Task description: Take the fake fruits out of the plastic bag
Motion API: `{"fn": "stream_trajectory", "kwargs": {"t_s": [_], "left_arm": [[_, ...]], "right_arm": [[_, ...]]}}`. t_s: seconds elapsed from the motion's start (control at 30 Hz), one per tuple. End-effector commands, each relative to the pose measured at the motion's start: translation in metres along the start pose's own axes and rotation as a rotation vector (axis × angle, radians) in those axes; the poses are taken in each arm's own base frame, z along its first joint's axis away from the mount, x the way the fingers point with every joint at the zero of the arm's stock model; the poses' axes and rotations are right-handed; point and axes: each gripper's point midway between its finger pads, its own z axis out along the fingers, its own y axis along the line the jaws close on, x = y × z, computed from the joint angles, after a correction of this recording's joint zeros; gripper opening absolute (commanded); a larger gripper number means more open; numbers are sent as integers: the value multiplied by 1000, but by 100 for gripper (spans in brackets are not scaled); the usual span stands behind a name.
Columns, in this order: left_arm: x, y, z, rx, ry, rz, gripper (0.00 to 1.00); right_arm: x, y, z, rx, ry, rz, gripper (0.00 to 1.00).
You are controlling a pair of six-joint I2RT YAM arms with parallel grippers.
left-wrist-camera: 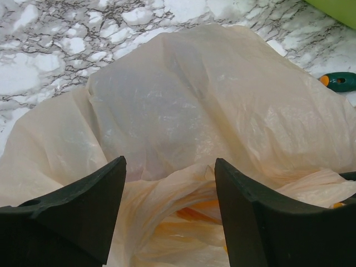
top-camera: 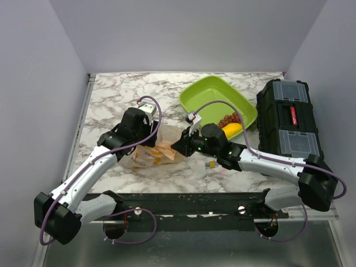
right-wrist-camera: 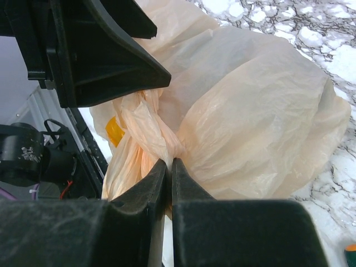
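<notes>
Marbled worktop (top-camera: 111, 100), near edge: your right gripper (right-wrist-camera: 171, 161) pinches a fold of the soft, slippery peach-orange plastic bag (top-camera: 149, 154); left gripper (left-wrist-camera: 168, 161) gapes wide.

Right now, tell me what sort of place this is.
Probably a robot test cell, not a home: a marble-patterned tabletop boxed in by plain walls, the left arm and right arm bolted at its near edge, a black toolbox beside a green tray.

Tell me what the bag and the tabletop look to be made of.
The bag: thin plastic film, peach-tinted, translucent, softly glossy; it crinkles and orange shapes show through. The tabletop: white, grey-veined marble pattern, smooth; real stone or printed laminate, cannot tell.
</notes>
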Motion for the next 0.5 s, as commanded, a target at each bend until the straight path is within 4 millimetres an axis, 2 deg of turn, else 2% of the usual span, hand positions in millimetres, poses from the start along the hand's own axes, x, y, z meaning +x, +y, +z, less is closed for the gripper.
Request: {"fn": "stream_trajectory", "kwargs": {"t_s": [0.0, 0.03, 0.13, 0.23, 0.27, 0.3, 0.4, 0.47], "left_arm": [[-2, -10, -2, 53, 28, 17, 61], [-1, -11, -2, 57, 28, 18, 56], [-3, -10, -5, 57, 17, 16, 31], [-6, -9, -9, 51, -11, 14, 18], [-6, -8, -10, 47, -18, 13, 7], [-7, -6, -11, 38, -24, 9, 0], [-13, -2, -15, 13, -52, 2, 0], [-19, 4, -20, -18, -89, -8, 0]], "right_arm": [[-13, -1, -2, 23, -59, 1, 10], [-14, -1, -2, 23, -60, 0, 10], [-13, 1, -2, 12, -58, -3, 10], [-9, -3, -4, 25, -58, -2, 10], [-8, -5, -6, 35, -58, -2, 10], [-8, -7, -7, 45, -59, -2, 10], [-11, -11, -11, 71, -72, -12, 10], [-15, -23, -15, 141, -97, -8, 8]]}}
